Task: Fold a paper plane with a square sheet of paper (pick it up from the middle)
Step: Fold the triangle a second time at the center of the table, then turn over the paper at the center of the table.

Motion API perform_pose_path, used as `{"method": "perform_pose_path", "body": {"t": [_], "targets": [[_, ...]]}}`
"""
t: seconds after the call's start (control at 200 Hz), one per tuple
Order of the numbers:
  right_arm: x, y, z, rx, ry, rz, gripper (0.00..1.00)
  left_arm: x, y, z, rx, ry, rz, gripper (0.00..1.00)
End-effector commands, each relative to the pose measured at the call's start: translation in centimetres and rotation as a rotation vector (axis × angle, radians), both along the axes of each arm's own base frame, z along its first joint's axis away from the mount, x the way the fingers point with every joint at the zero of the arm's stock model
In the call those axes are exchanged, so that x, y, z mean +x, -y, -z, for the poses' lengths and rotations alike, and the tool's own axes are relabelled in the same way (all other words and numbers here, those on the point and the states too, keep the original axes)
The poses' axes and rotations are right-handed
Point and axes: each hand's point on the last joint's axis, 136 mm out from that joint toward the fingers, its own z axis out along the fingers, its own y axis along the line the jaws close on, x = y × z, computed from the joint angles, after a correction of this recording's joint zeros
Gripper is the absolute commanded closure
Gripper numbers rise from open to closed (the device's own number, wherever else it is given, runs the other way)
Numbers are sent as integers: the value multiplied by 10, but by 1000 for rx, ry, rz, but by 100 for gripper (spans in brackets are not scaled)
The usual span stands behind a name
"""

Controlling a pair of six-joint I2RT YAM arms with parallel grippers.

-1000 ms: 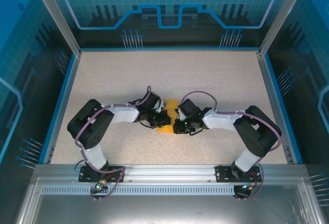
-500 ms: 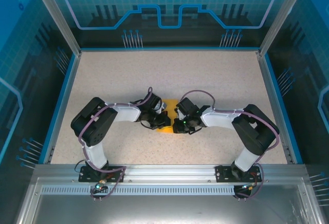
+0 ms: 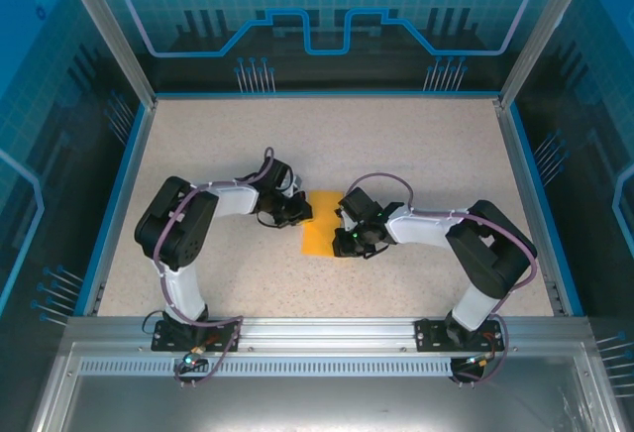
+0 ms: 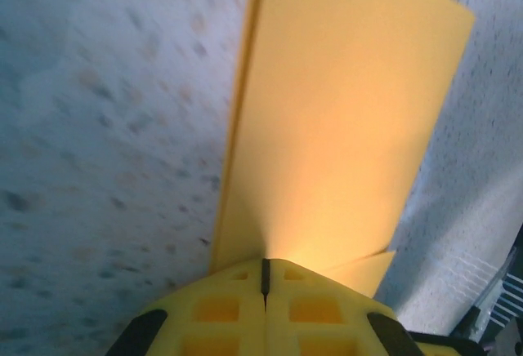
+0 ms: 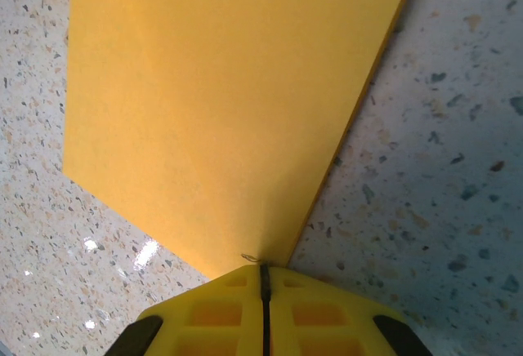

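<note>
Though one fold is in, the plane is far from made.
The thin orange-yellow square sheet of paper (image 3: 322, 226) lies flat on the speckled beige desk (image 3: 416, 145) between the arms, doubled over into a rectangle, a second layer peeping out at one corner in the left wrist view. The left claw (image 3: 300, 212) sits at its left edge and the right claw (image 3: 344, 242) at its near right corner, each with its yellow fingers pressed together at the paper; whether either nips the edge I cannot tell. By my reading only the centre fold is done: nose corners, wing folds and the pointed dart shape are all left.
</note>
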Motion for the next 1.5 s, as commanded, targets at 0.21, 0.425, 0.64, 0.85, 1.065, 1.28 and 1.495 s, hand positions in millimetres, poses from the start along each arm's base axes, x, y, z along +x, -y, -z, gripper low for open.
{"method": "perform_pose_path", "body": {"t": [0.21,0.425,0.64,0.85,1.065,1.28,1.495], "targets": [[-5,8,-3,-30,2,25,85,27,-32,-50,55,140,-73,82],[43,-4,-68,150,175,113,70,6,-29,-77,-43,137,-112,56],[64,11,-63,158,188,116,49,-23,-13,-69,-186,66,-138,47],[71,-8,-51,205,140,14,52,-46,7,-52,-187,11,-97,46],[76,-17,-38,226,107,-13,70,-51,14,-41,-196,-27,-85,49],[79,-9,-26,223,100,36,87,-52,18,-37,-197,-43,-65,51],[82,-3,-28,235,118,70,89,-50,25,-32,-216,-46,-40,58]]}}
